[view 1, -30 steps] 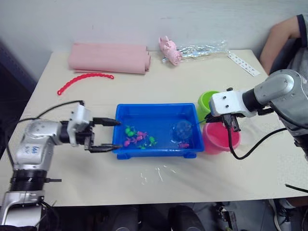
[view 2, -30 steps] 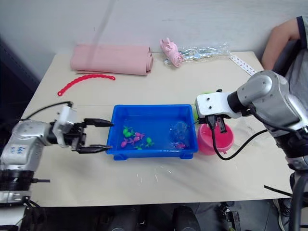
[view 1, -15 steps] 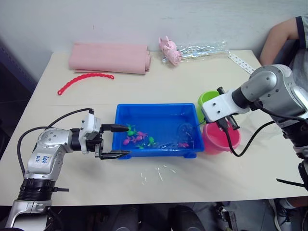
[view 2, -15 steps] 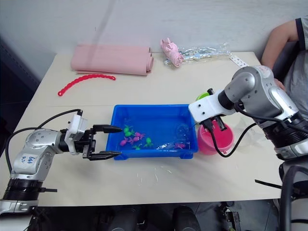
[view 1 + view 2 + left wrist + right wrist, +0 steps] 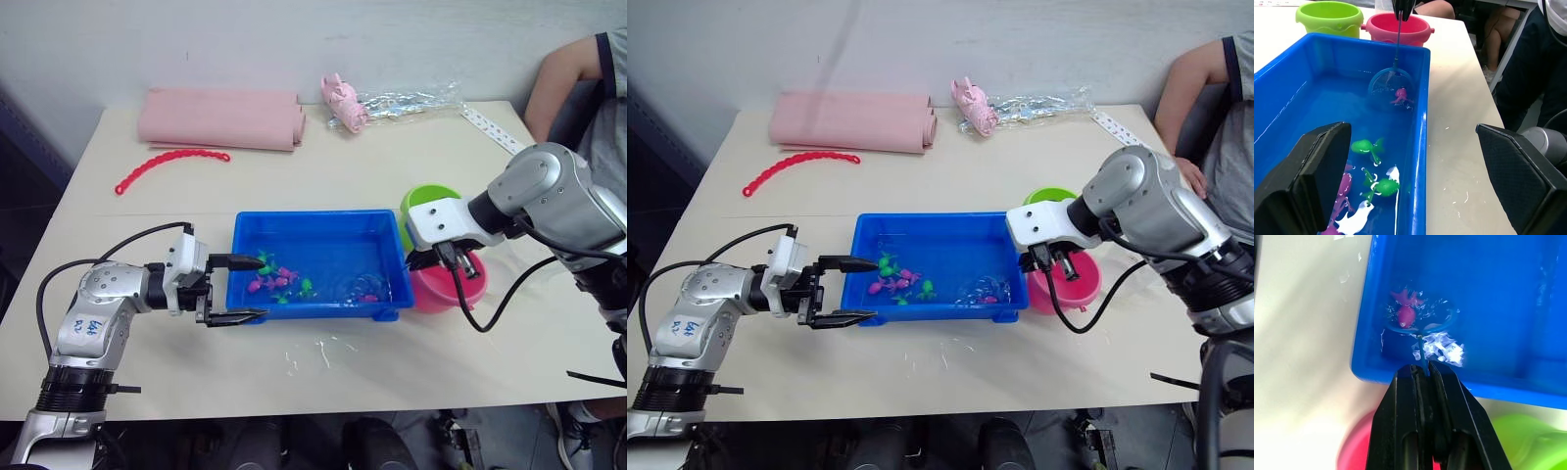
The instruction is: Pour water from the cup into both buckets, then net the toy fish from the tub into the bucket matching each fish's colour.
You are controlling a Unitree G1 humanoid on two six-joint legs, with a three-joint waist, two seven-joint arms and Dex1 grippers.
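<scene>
Left gripper (image 5: pixel 238 290): arm extended forward and inward, fingers spread wide apart. Right gripper (image 5: pixel 1423 374): arm bent inward, wrist angled down, fingers clamped together.

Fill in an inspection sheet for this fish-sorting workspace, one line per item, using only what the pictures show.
Surface: beige table, droplets in front of the tub.
Job's things: blue tub holds water and green and pink toy fish; net around a pink fish; green bucket and pink bucket beside the tub.
Clutter: pink roll, red chain, pig toy, plastic wrap, ruler strip.
Grippers: left gripper open at the tub's end; right gripper shut on the net's handle.
Cables: black cables at both arms.
Surroundings: person seated at the right.
</scene>
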